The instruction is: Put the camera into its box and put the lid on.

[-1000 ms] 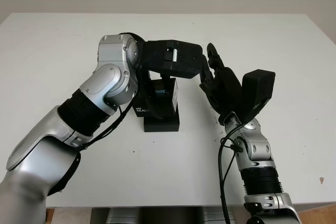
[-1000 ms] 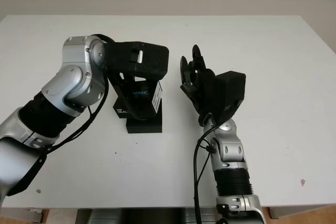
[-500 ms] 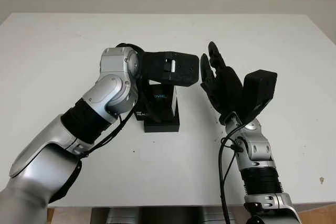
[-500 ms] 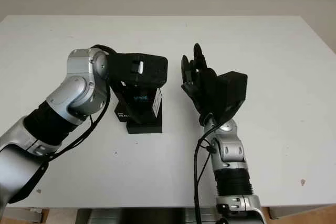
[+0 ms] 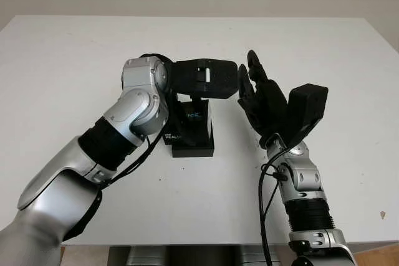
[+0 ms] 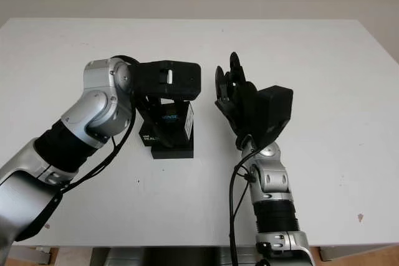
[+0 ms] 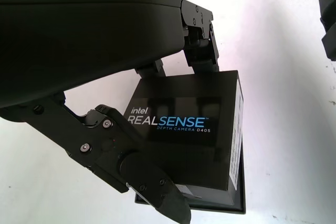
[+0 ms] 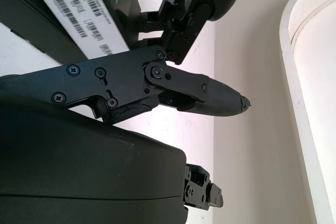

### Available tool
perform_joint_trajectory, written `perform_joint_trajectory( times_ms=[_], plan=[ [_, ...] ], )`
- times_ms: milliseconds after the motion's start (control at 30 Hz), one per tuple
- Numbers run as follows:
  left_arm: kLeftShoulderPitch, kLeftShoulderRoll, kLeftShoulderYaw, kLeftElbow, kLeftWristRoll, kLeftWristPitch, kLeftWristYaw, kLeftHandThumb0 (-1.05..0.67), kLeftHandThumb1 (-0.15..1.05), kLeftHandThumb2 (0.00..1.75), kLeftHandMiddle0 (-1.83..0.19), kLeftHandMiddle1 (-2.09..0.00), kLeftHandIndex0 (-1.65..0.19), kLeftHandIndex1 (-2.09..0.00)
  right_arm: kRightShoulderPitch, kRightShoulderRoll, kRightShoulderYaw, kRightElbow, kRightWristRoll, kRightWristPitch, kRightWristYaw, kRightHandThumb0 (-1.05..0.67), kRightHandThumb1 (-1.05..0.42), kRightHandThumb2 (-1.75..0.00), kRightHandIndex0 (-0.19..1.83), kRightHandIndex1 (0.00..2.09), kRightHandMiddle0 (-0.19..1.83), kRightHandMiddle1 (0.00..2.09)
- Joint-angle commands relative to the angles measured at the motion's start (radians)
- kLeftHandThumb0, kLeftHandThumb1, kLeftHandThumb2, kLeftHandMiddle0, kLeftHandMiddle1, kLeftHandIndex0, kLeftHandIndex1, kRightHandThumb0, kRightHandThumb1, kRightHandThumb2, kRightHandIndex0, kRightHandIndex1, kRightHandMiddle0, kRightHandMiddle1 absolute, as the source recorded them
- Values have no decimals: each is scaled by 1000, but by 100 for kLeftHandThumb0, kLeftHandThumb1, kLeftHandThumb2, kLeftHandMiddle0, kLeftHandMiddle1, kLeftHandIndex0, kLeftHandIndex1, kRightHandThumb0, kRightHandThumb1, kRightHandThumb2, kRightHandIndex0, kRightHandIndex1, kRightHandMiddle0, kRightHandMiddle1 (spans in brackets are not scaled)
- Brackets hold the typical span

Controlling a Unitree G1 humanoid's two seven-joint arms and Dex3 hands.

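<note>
Left hand (image 7: 157,145) grips the lid (image 7: 189,129) tilted over the box (image 5: 193,146), not yet seated; right hand (image 5: 262,101), beside the box, is open

Black lid (image 7: 191,129) with white-and-blue lettering, black box (image 5: 193,146), white table (image 5: 75,60).

My left arm bends at the elbow and reaches across the middle of the table (image 5: 75,48), its forearm slanting, the left hand (image 7: 173,103) closed with fingers (image 7: 142,177) clamped on the lid (image 7: 189,129), held tilted above the box base. My right arm rises upright from the table's near edge, the right hand (image 5: 265,101) open, raised just beside the lid, palm toward it.
</note>
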Motion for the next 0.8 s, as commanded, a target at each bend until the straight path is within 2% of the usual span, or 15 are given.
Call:
perform_joint_trajectory(
  times_ms=[0,100,267,467,533,600,667,733,767],
  plan=[
    [-9,-14,-26,11,-3,19,-20,-15,105,16,-52,-163,-22,-150,-20,6,-6,3,5,-1,-3,-62,-105,-62,-16,5,-15,6],
    [-17,-16,-38,15,-6,45,-37,-14,105,18,-53,-167,-21,-145,-26,4,-5,21,6,-19,3,-62,-105,-63,-16,5,-15,5],
    [-21,-21,-41,23,-32,58,-47,-15,104,20,-58,-180,-32,-150,-37,8,-2,45,3,-43,4,-62,-105,-63,-15,6,-14,6],
    [-27,-27,-48,18,-50,108,-33,-15,103,21,-60,-182,-27,-155,-42,12,1,68,-1,-69,2,-63,-105,-61,-15,6,-14,5],
    [-27,-45,-41,15,-55,162,-15,-16,103,18,-57,-198,-2,-162,-42,13,3,71,-2,-80,3,-63,-105,-61,-16,5,-15,5],
    [-23,-63,-26,10,-72,214,8,-17,103,17,-53,-205,12,-154,-43,15,2,75,0,-86,4,-63,-105,-61,-16,5,-15,5],
    [-21,-73,-16,10,-96,255,32,-17,104,14,-49,-201,13,-157,-45,16,1,81,0,-90,4,-63,-105,-61,-16,5,-16,5],
    [-19,-86,-3,10,-121,299,68,-22,105,14,-41,-181,-1,-162,-49,19,0,90,0,-95,2,-63,-105,-61,-16,5,-16,5],
    [-17,-92,2,6,-135,318,87,-24,105,14,-39,-176,-2,-162,-52,20,-1,94,0,-98,1,-63,-105,-62,-16,5,-15,5]
  ],
)
